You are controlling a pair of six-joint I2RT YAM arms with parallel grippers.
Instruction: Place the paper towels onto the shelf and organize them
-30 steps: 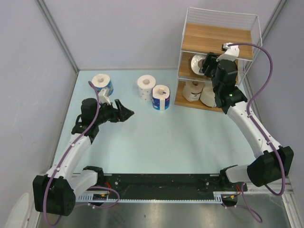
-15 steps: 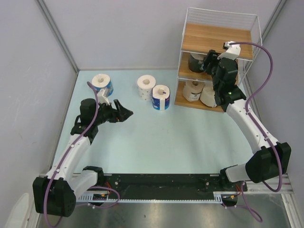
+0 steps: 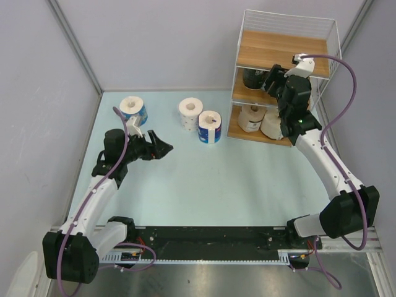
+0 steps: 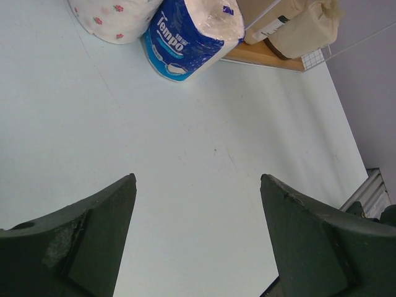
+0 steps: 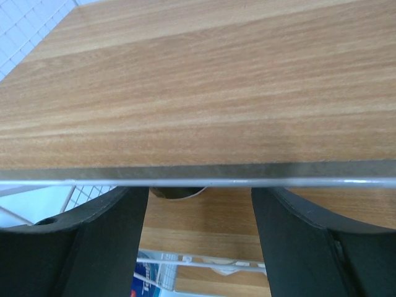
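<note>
The shelf (image 3: 281, 46) stands at the back right. A dark-wrapped roll (image 3: 251, 78) stands on its middle board; a cream roll (image 3: 250, 117) and a tan roll (image 3: 272, 125) sit on the bottom board. My right gripper (image 3: 271, 78) is open and empty just right of the dark roll. In the right wrist view its fingers (image 5: 93, 235) are below the front edge of the upper board (image 5: 198, 86), with the dark roll (image 5: 176, 193) peeking below. On the table lie a blue roll (image 3: 134, 109), a speckled roll (image 3: 190, 112) and a second blue roll (image 3: 210, 127). My left gripper (image 3: 164, 148) is open and empty.
In the left wrist view the blue roll (image 4: 192, 34) and the speckled roll (image 4: 114, 15) lie ahead of my left gripper (image 4: 197, 179), with the shelf's bottom corner (image 4: 266, 57) beyond. Grey walls close in the pale blue table (image 3: 204, 179) on the left, back and right.
My right gripper has set the dark roll upright on the middle board, let it go, and drawn back slightly. The left arm has not moved.
</note>
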